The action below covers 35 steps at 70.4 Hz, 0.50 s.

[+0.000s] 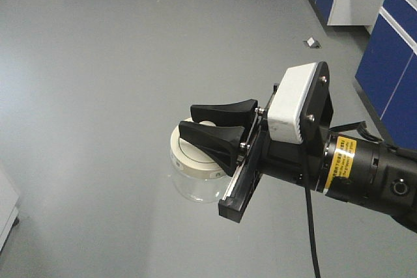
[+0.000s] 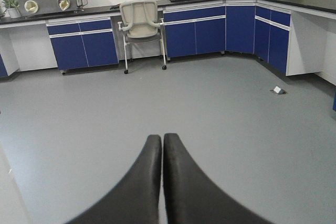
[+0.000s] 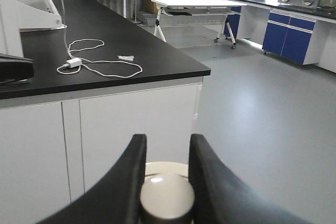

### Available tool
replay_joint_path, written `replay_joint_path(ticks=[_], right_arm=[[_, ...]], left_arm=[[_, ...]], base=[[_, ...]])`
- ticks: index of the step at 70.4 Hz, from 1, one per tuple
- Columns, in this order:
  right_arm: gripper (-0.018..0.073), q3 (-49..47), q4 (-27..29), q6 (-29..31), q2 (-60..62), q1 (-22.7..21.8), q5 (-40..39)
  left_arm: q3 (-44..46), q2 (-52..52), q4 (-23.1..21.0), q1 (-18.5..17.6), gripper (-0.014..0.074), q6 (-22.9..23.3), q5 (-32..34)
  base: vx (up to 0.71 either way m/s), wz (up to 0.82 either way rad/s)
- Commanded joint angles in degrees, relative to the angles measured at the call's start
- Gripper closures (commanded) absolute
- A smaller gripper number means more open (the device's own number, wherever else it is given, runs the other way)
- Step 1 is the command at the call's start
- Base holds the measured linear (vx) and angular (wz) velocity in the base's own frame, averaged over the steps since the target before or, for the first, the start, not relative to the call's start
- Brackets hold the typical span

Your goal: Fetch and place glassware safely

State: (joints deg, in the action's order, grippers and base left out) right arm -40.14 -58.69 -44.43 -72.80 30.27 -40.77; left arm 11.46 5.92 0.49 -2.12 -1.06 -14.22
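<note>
Right pincer [image 1: 189, 120] clasping knob [image 3: 167, 198], jar [image 1: 195, 183] upright

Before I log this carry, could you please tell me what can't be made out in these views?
Centre of the lid, front view: covered by the right gripper.
Glass jar body, right wrist view: hidden under the knob and cut by the bottom edge.
Dark object on the counter, right wrist view: cut off at the left edge.
Small floor item, front view: too small to identify.
</note>
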Motion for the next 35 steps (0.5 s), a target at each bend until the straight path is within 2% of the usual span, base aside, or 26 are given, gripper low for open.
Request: replay_joint_path(ticks=[1, 35], right_arm=[[0.0563, -1.65, 2.71, 0.02, 1.70, 0.12, -3.72], [0.0563, -1.65, 2.71, 0.02, 1.70, 0.12, -3.72]], left_arm=[[1.72, 0.69, -0.49, 0.11, 0.0603, 0.31, 4.04], [1.72, 0.69, -0.49, 0.11, 0.0603, 0.31, 4.02]], base=[[0.46, 0.01], [0.47, 0.00]])
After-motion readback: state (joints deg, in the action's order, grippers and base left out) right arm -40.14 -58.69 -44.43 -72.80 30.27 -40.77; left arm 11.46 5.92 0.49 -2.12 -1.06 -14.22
